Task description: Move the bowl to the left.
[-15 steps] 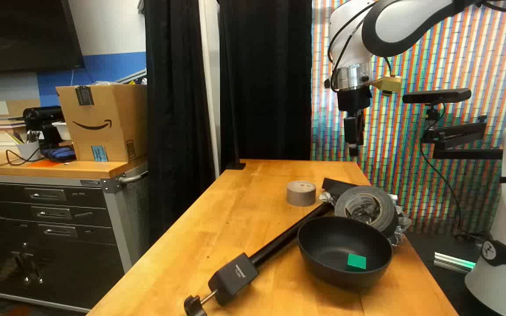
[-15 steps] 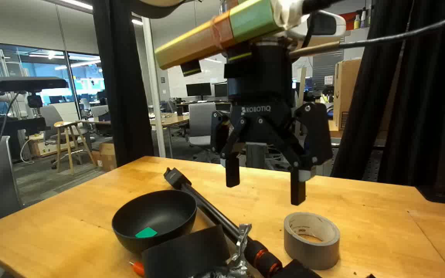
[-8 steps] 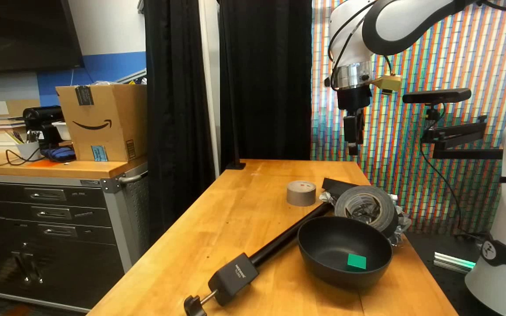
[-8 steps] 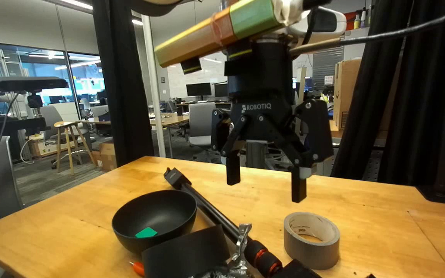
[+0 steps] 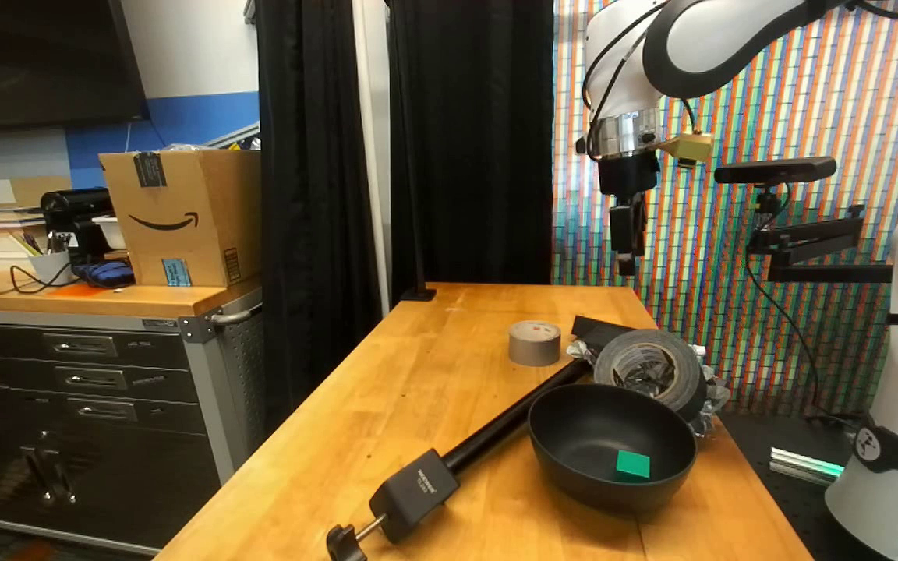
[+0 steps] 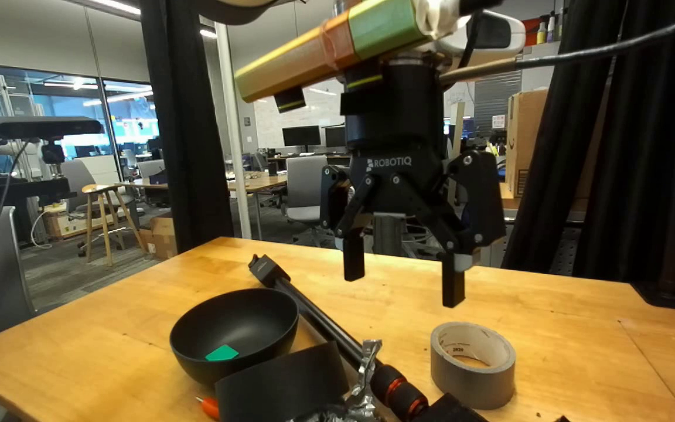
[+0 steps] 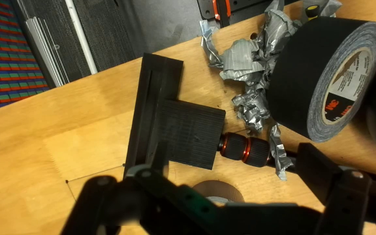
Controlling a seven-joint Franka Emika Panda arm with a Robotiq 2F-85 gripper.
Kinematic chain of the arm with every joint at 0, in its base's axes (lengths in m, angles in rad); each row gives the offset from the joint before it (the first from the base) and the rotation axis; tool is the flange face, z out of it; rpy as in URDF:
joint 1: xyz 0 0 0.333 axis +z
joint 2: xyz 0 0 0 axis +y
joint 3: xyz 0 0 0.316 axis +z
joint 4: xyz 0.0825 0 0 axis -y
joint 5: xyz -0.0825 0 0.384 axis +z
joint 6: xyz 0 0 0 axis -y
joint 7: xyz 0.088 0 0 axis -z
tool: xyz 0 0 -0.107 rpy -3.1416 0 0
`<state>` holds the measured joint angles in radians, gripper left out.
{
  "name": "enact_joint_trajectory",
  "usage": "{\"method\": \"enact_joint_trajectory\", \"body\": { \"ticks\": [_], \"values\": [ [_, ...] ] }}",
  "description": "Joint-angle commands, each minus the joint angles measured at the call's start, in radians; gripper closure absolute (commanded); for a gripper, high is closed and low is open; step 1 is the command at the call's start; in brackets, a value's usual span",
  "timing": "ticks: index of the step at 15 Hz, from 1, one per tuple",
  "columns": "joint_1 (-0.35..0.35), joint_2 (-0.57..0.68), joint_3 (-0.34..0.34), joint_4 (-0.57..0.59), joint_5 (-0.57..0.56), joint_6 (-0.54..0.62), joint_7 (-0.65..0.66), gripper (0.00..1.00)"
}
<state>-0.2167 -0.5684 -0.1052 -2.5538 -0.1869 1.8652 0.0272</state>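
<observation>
In an exterior view: gripper (image 6: 403, 291) above the bench (image 6: 554, 328), fingers (image 6: 453, 287) pointing down and spread well apart, with bench in view through the gap. To its left here, well apart and lower, black bowl (image 6: 238, 322), upright on the bench, with a small, flat green piece (image 6: 222, 353) inside. Note the black pole (image 6: 326, 323) lying diagonally just beside the bowl, and, across the pole, grey tape roll (image 6: 472, 384) with hole upward. In front of the bowl and partly hiding it, black tape roll (image 6: 285, 384); on the bench near both, small orange tip (image 6: 211, 407).

In an exterior view: bowl close to the right-hand border of the bench, with the green piece right of centre inside. Directly behind, black tape roll tilted on edge; cannot tell whether touching the bowl. To the left, nearer the viewer, end block (image 5: 415, 495) of the pole; farther back, grey tape roll. Gripper edge-on, raised above bench level.

In the wrist view: fingers along the lower margin, parted, with part of the grey tape roll in sight between them. Higher up, black bracket (image 7: 188, 133) and ringed knobs (image 7: 235, 146) at the end of the pole, then crumpled grey tape (image 7: 243, 62) beside the leaning black tape roll. At the right margin, only an edge of the bowl.
</observation>
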Motion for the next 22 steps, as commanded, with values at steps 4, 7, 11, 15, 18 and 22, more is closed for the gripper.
{"method": "enact_joint_trajectory", "body": {
  "ticks": [4,7,11,15,18,22],
  "values": [
    [0.04,-0.004,0.0,0.0,-0.023,0.009,-0.06,0.0],
    [0.075,0.012,0.02,0.012,-0.03,0.011,-0.09,0.0],
    [0.132,0.041,0.056,0.039,-0.019,0.019,-0.103,0.0],
    [0.188,0.091,0.116,0.088,-0.032,0.011,-0.095,0.0],
    [0.222,0.135,0.153,0.127,-0.038,0.01,-0.098,0.0],
    [0.253,0.198,0.18,0.177,-0.058,0.015,-0.107,0.0]
  ]
}}
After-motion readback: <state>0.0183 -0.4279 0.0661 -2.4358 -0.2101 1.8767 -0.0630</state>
